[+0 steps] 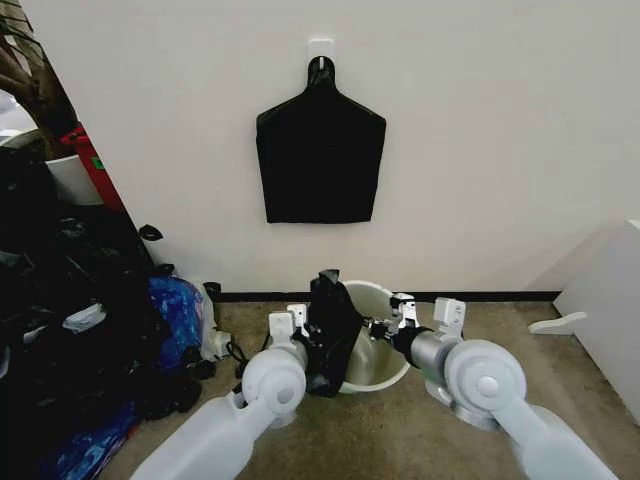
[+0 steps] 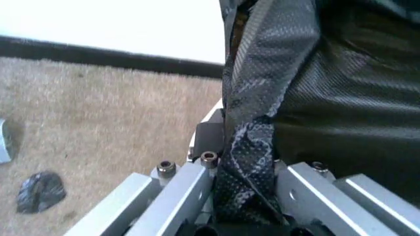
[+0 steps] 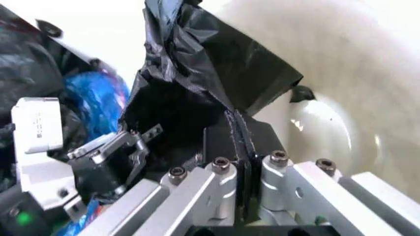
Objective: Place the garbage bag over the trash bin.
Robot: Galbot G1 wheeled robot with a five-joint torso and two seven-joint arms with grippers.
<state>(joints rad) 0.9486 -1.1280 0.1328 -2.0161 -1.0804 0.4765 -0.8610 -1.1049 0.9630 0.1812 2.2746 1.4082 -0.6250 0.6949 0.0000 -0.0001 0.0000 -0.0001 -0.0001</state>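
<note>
On the carpet at the foot of the wall you have the trash bin (image 1: 378,335), a round white bucket tipped so that its open mouth faces you. No print or label on it can be read in any view, and nothing else in front of you carries legible writing.

Your garbage bag (image 1: 332,330) hangs against the bin's left rim, its long axis running roughly upright, the crumpled top rising just above the rim and the rest drooping toward the floor. Your left gripper (image 1: 312,338) is clamped on it: in the left wrist view a twisted strip of the glossy, textured plastic (image 2: 253,162) runs down between the two metal fingers (image 2: 187,194). Your right gripper (image 1: 383,328) sits at the bin's mouth, and in the right wrist view its fingers (image 3: 226,184) are pressed together on a thin black edge of the bag (image 3: 196,64), with the bin's white inner wall (image 3: 347,98) just beyond.

On the wall above hangs a flat black bundle (image 1: 320,155) from a white hook (image 1: 321,48). To your left lies a blue plastic bag (image 1: 176,308).
</note>
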